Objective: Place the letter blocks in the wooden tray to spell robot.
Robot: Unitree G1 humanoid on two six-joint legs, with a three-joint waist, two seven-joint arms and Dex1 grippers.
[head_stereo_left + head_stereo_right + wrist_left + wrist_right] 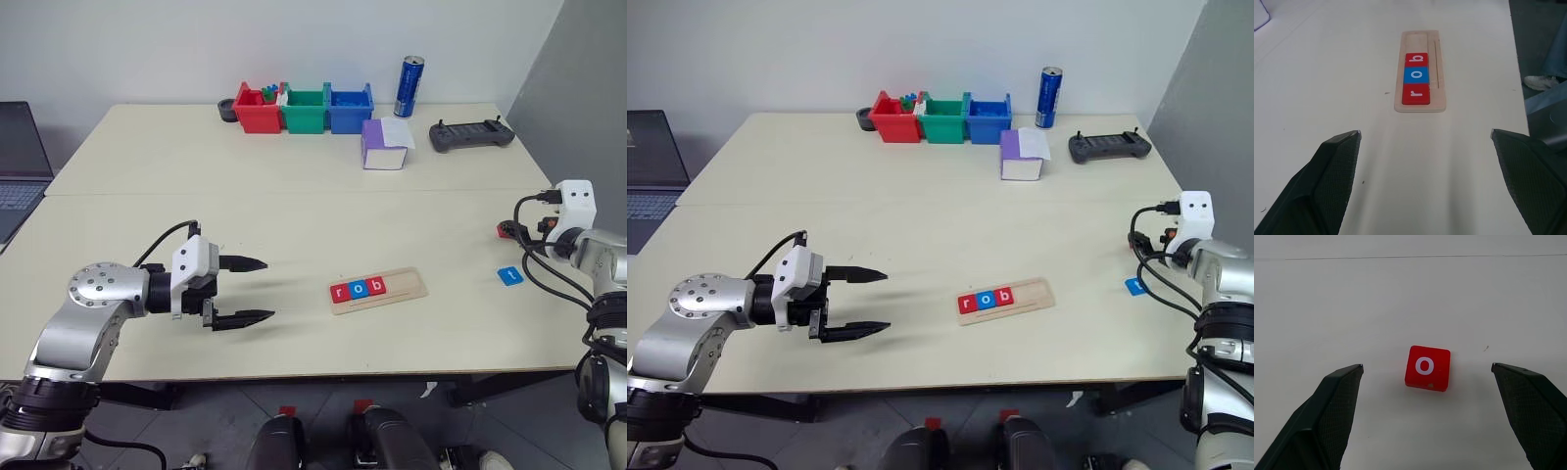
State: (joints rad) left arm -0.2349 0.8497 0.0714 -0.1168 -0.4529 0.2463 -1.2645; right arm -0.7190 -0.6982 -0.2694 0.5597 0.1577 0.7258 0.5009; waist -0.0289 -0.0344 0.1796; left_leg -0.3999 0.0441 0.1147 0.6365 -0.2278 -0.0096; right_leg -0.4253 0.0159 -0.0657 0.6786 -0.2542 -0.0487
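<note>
Left gripper [240,290]: I'm seeing it hovering nearest to me over the front left of the table [294,196], its two black fingers standing wide apart and holding nothing, pointing to the right toward the tray.
Wooden tray [407,287]: I'm watching it lying flat near the front edge of the table, just right of centre, well apart from the left gripper.
Letter blocks in the tray: I'm reading three of them sitting side by side at the tray's left end, touching one another: red r [340,291], blue o [359,288], red b [376,286]. The tray's right part is lying bare.
Blue t block [509,276]: I'm seeing it lying loose on the table, well to the right of the tray, near the right arm.
Red o block [1427,367]: I'm looking at it in the right wrist view, lying flat on the table ahead of the right gripper [1427,369], clear of both fingers.
Right gripper: I'm seeing its fingers spread wide, gripping nothing.
Back of the table: I'm noting a red bin [257,110], a green bin [305,110] and a blue bin [350,108] standing in a row, then a purple-and-white box [384,145], a blue can [409,86] and a dark handheld controller [471,134].
Far left: I'm seeing a laptop [20,166] sitting beyond the table's edge.
</note>
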